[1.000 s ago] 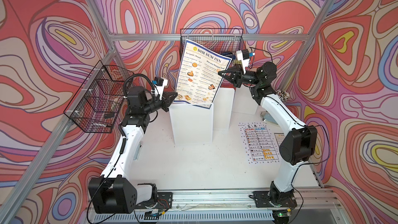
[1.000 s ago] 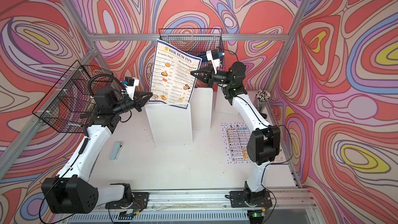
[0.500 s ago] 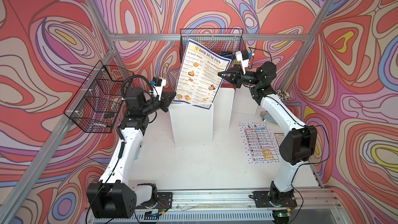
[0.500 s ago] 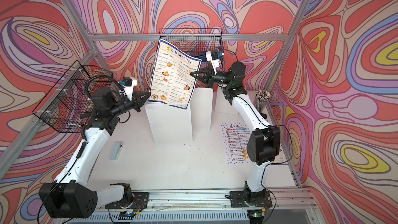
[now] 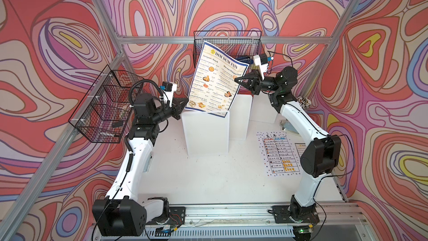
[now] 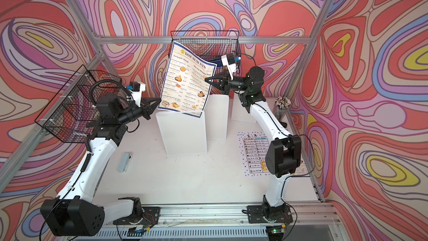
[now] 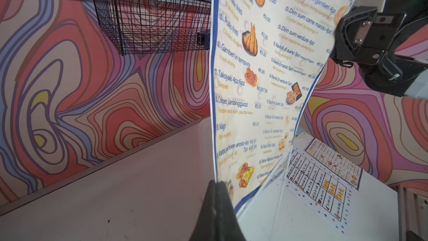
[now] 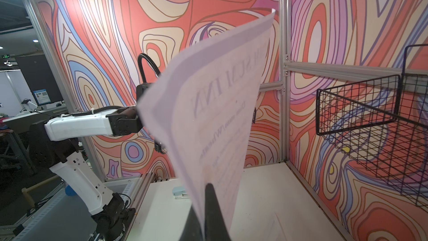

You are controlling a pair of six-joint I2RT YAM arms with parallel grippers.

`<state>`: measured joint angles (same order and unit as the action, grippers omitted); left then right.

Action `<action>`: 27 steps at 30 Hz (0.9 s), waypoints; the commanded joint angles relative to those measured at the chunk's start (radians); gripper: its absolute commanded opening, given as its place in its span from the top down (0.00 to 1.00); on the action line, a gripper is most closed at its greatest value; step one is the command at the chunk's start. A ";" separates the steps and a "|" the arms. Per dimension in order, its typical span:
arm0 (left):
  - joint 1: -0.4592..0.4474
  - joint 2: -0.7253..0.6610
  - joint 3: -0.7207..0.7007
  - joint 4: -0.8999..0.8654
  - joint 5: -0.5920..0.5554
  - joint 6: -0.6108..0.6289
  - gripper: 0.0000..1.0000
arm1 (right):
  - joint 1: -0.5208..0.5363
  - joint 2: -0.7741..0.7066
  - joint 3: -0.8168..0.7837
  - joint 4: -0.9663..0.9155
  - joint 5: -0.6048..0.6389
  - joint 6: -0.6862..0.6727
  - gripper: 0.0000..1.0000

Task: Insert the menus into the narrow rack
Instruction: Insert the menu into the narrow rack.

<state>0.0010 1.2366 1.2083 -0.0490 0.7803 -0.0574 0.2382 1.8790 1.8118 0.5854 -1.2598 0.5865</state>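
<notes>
Pinching the large dark-blue-bordered paper "DIM SUM INN" menu (image 5: 215, 82) with both pincers, I hold it upright over the tall white rack (image 5: 206, 135), its bottom edge at the rack's top. My left pincer (image 5: 186, 101) clamps its lower corner and my right pincer (image 5: 236, 80) its side edge (the sheet bows). The white icon-bordered paper menu (image 5: 279, 156) lies flat to the right of the rack.

2 high front views overlook everything; 2 wrist views closely share the menu (image 7: 266, 77).
</notes>
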 commanded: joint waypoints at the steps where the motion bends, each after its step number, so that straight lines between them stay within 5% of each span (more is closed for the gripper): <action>1: 0.005 -0.040 0.011 -0.013 -0.013 -0.013 1.00 | -0.013 0.028 0.017 0.076 -0.027 0.083 1.00; 19: 0.007 -0.040 0.009 -0.044 -0.078 0.016 1.00 | 0.018 0.026 -0.048 0.072 -0.015 0.062 1.00; 24: 0.007 -0.047 0.009 -0.051 -0.110 0.019 0.79 | 0.037 0.024 -0.059 0.039 -0.009 0.020 1.00; 27: 0.007 -0.057 0.001 -0.048 -0.130 0.015 0.51 | 0.046 0.023 -0.054 -0.011 -0.009 -0.023 1.00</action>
<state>0.0010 1.1999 1.2079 -0.0841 0.6777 -0.0456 0.2741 1.8938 1.7622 0.6224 -1.2720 0.6132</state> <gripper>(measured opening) 0.386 0.041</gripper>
